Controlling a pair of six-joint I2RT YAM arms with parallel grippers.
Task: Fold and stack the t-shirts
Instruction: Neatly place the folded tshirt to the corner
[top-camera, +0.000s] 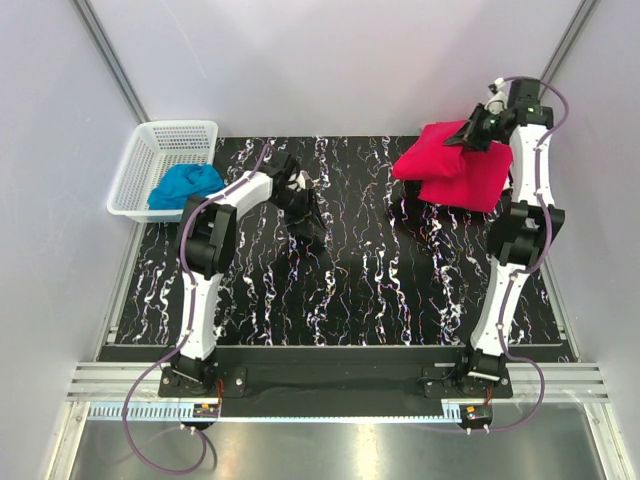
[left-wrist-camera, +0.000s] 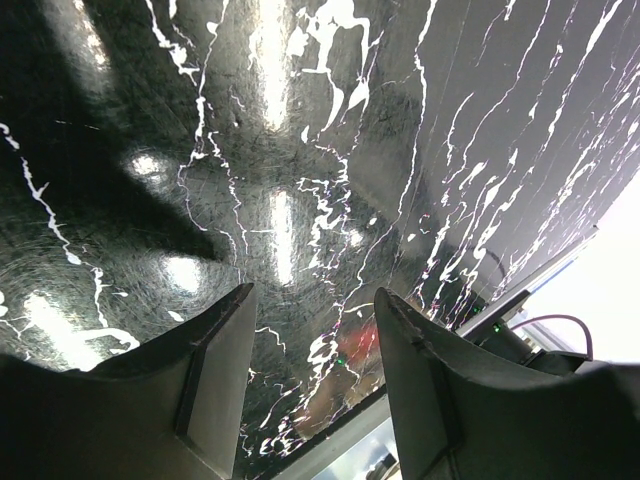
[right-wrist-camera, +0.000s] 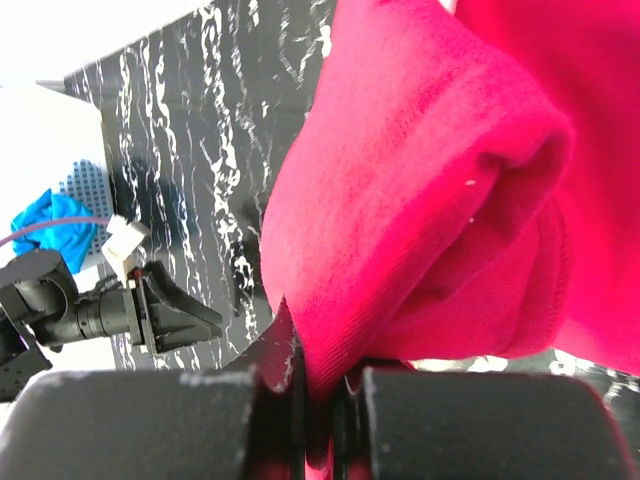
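Right wrist: right gripper (right-wrist-camera: 322, 388) pinches red t-shirt (right-wrist-camera: 420, 180), bunched above its jaws; left gripper (left-wrist-camera: 315, 296) gapes empty

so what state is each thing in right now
left gripper, open, empty
right gripper, shut on upper red t-shirt
upper red t-shirt, bunched, lifted by one edge
lower red t-shirt, lying flat, looks folded
blue cloth, crumpled in white basket

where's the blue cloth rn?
Top view: the blue cloth lies in the white basket at the far-left corner of the table, just left of the left arm. It also shows at the right wrist view's left edge.
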